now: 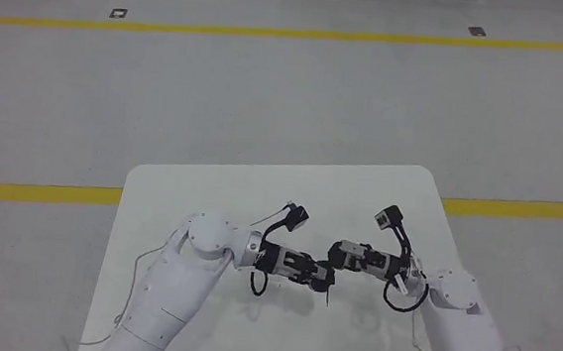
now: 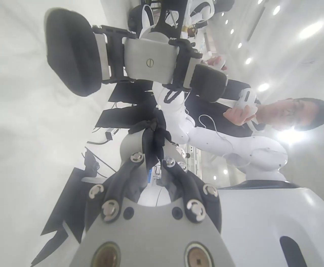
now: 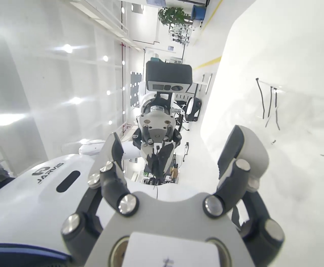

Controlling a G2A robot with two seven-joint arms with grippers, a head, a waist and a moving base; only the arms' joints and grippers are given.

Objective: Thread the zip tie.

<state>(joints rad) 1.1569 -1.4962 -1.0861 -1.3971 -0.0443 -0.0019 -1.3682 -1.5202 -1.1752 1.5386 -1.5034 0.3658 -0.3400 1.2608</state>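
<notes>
Over the white table's [image 1: 261,189] middle, my left gripper [image 2: 153,137] pinches a thin black plastic zip tie [image 1: 328,297], hanging downward; my right gripper [image 3: 174,142], spread wide and empty, faces it.

The zip tie [image 3: 155,182] is mostly hidden inside the frayed black pads [image 2: 152,141] of the left gripper [image 2: 152,126], which are pressed together. A hair-thin strand hangs out below them, too fine to tell head from tail. Beyond the spread-fingered right gripper [image 3: 174,141], loose ties [image 3: 269,106] on the table [image 3: 253,63] are too small to tell whether any is looped.
</notes>
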